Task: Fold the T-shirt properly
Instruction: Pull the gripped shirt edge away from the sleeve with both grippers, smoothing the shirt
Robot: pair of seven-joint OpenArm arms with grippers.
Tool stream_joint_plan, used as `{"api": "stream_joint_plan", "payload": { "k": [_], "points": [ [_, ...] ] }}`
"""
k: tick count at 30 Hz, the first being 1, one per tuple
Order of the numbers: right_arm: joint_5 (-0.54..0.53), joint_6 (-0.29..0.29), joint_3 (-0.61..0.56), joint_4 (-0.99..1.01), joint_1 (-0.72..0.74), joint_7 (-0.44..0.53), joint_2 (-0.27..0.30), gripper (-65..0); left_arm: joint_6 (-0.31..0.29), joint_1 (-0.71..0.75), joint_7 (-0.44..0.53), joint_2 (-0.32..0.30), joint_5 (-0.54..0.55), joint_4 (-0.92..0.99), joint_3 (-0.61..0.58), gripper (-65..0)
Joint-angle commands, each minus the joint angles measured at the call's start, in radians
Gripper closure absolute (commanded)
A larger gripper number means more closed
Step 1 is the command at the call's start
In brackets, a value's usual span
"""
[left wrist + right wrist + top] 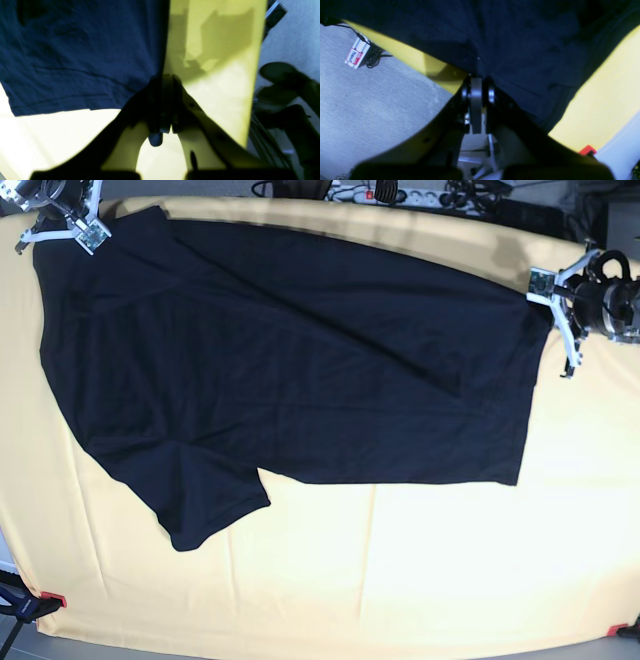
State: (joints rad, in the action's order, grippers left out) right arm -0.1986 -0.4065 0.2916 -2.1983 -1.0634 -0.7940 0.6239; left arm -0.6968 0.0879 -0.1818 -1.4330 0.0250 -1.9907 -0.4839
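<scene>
The T-shirt [300,380] is spread across the pale yellow cloth [400,570], dark navy and unprinted, with one short sleeve [215,515] projecting toward the near edge of the cloth.

Left gripper [167,77]: the jaws are seen pressed together at the garment's edge. In the left wrist view dark fabric [75,55] lies to one side of the closed jaws and bare yellow cloth [220,75] to the other; the tips are met right at that boundary, and a pinch on the shirt's edge is indicated. In the base view this gripper [552,292] is found at the shirt's far corner on that view's right.

Right gripper [477,76]: the jaws are shut, with the tips buried in the dark fabric [520,50] directly ahead of them. Yellow cloth [607,100] is visible beyond the shirt on one side, grey floor [370,107] on the other. In the base view this gripper [80,228] is placed at the shirt's opposite far corner, on that view's left.

A diagonal crease is noted running across the fabric between the two held corners. Red clamps [52,598] are seen at the cloth's near corners.
</scene>
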Motion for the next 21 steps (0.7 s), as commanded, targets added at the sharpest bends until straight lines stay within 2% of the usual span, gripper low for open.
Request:
{"api": "stream_joint_plan", "payload": {
  "k": [1, 6, 8, 12, 18, 21],
  "points": [
    [0.023, 0.008, 0.013, -0.023, -0.009, -0.008, 0.013, 0.0, -0.001, -0.010, -0.037, -0.033, 0.022, -0.010, 0.013, 0.0],
    [0.050, 0.029, 0.014, -0.030, -0.009, -0.006, 0.013, 0.0, -0.001, -0.010, -0.293, -0.033, 0.198, -0.036, 0.013, 0.0],
    [0.050, 0.027, 0.014, -0.030, -0.009, -0.007, 0.013, 0.0, -0.001, -0.010, -0.346, -0.033, 0.257, -0.039, 0.013, 0.0],
    [0.039, 0.027, 0.014, -0.030, -0.009, -0.009, 0.013, 0.0, -0.001, -0.010, -0.350, -0.033, 0.303, -0.039, 0.013, 0.0],
    [-0.011, -0.005, 0.014, -0.030, -0.009, -0.041, 0.008, 0.0, -0.001, -0.010, -0.354, -0.033, 0.325, -0.039, 0.013, 0.0],
    [-0.010, -0.003, 0.014, -0.030, -0.009, -0.043, 0.008, 0.0, -0.001, -0.010, -0.419, -0.033, 0.407, -0.039, 0.013, 0.0]
  ]
}}
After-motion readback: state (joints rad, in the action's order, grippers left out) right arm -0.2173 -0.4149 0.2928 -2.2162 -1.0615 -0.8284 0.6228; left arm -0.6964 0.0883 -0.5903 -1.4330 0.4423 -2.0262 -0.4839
